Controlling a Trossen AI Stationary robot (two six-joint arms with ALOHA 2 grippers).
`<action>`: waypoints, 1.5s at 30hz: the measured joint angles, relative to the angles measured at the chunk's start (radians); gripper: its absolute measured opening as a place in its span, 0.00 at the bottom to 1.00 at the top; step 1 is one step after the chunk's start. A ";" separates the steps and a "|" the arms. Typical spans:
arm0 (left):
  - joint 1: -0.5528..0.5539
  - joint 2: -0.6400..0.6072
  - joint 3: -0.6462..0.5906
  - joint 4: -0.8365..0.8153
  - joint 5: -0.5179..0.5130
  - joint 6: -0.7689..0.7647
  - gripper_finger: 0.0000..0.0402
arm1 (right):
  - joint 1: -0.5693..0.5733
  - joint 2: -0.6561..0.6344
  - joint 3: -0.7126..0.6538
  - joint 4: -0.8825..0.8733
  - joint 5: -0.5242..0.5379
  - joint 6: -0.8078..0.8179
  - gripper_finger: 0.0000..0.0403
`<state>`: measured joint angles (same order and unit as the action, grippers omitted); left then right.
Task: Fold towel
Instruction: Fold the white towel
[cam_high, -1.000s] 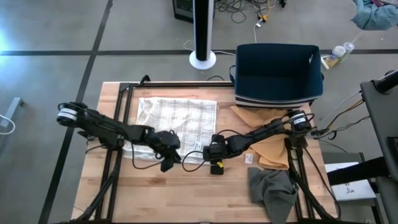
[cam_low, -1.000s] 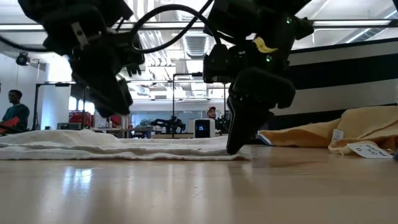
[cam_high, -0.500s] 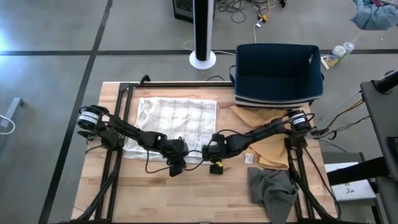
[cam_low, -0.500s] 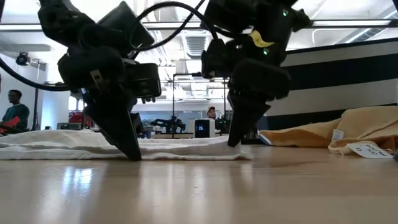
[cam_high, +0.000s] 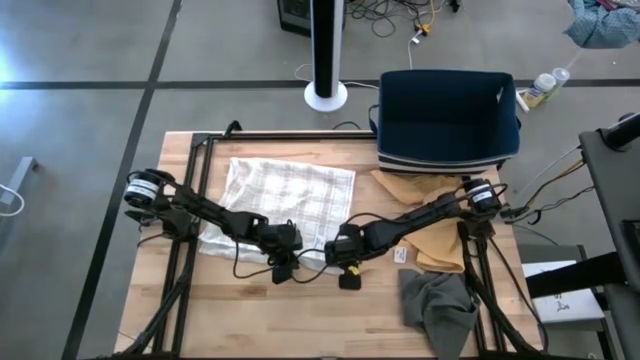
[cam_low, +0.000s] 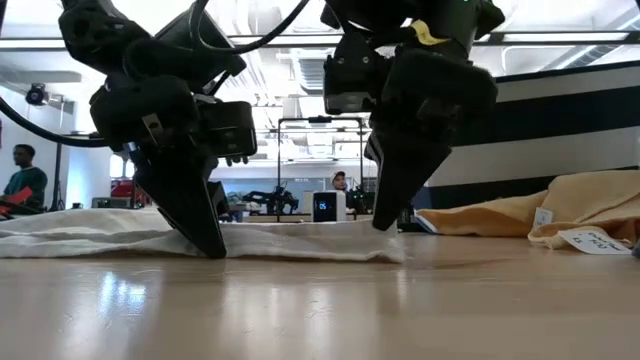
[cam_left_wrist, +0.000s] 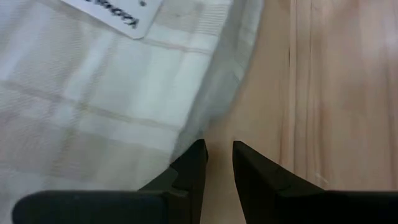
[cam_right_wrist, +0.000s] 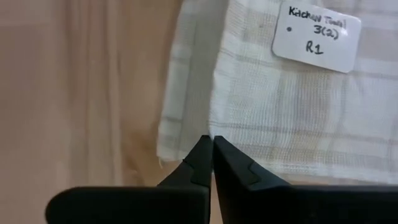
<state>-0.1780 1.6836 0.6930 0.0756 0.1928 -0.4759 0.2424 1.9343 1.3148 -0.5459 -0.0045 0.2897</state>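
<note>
A white checked towel (cam_high: 285, 195) lies flat on the wooden table (cam_high: 230, 310), with a paper label (cam_right_wrist: 316, 38) near its near right corner. My right gripper (cam_high: 340, 256) is shut at that corner, and the low view shows it (cam_low: 385, 222) just above the table. My left gripper (cam_high: 283, 268) is down at the towel's near edge (cam_left_wrist: 214, 118). It is open by a narrow gap, with bare wood between its fingers. My right gripper pinches the towel's edge (cam_right_wrist: 210, 132) by its near right corner between its two shut fingers. The fingers slant down from the table's right; how many layers they hold I cannot tell. The rest of the towel lies on the table. My left gripper has one fingertip (cam_left_wrist: 198, 152) right at the towel's near edge; whether it touches the cloth I cannot tell.
A dark blue bin (cam_high: 447, 120) stands at the back right. In front of it lies a tan cloth (cam_high: 425, 238), with a white tag (cam_high: 402, 255) beside it. A grey cloth (cam_high: 440, 305) lies at the near right. A person (cam_low: 20, 175) stands in the room far behind.
My left gripper has come down and toward the table's right, to the tabletop at the towel's near edge, then kept still. My right gripper has risen a little off the table. The towel's far right corner has shifted slightly toward the right.
</note>
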 joint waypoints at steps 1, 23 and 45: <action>0.000 0.000 0.000 -0.001 0.000 0.000 0.19 | 0.000 0.000 0.005 -0.001 -0.010 0.001 0.00; -0.013 -0.190 0.000 -0.069 0.095 -0.034 0.19 | -0.016 -0.082 0.090 -0.023 -0.025 0.037 0.00; -0.209 0.050 0.088 0.005 -0.547 -0.491 0.19 | -0.039 -0.083 0.153 -0.099 -0.093 0.060 0.01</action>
<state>-0.3866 1.7338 0.7811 0.0806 -0.3542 -0.9667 0.2037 1.8515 1.4677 -0.6452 -0.0971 0.3494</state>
